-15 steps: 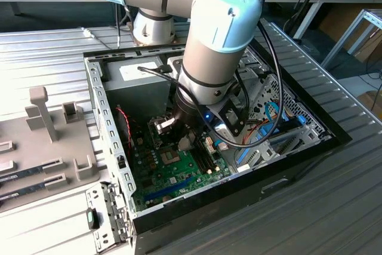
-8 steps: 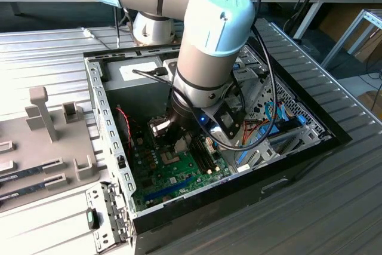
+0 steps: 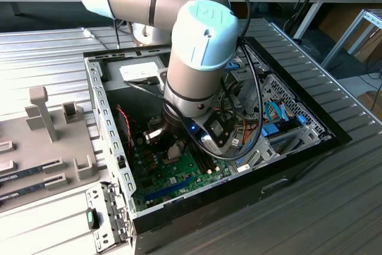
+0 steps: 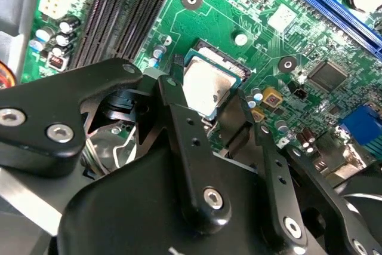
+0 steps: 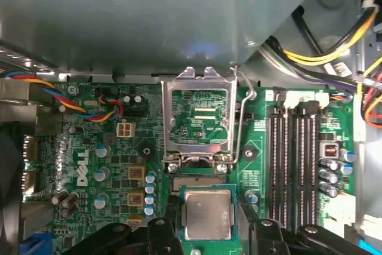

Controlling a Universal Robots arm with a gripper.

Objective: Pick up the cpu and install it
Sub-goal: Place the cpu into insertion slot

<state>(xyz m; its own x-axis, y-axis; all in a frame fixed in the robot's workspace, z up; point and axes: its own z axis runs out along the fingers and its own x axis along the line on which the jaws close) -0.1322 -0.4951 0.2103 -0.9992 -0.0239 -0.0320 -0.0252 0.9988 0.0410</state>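
The cpu (image 5: 208, 213), a silvery square with a thin green rim, sits between my two black fingers (image 5: 170, 222) directly over the motherboard's socket, and the fingers press on its two opposite edges. In the second wrist view the cpu (image 4: 209, 88) lies level with or just above the dark socket frame; I cannot tell whether it is seated. My gripper (image 4: 210, 98) is shut on it. The socket's metal retention lid (image 5: 200, 117) is swung open and its lever (image 5: 240, 123) is raised. In the exterior view the arm's wrist (image 3: 191, 106) reaches down into the open computer case (image 3: 104, 117) over the green motherboard (image 3: 179, 174).
Black memory slots (image 5: 292, 159) run beside the socket. Bundles of coloured cables (image 5: 334, 52) lie past them. A grey metal case wall (image 5: 149, 16) rises close behind the open lid. Blue expansion slots (image 4: 334, 4) cross the board. A grey fixture tray (image 3: 42, 141) stands at the exterior view's left.
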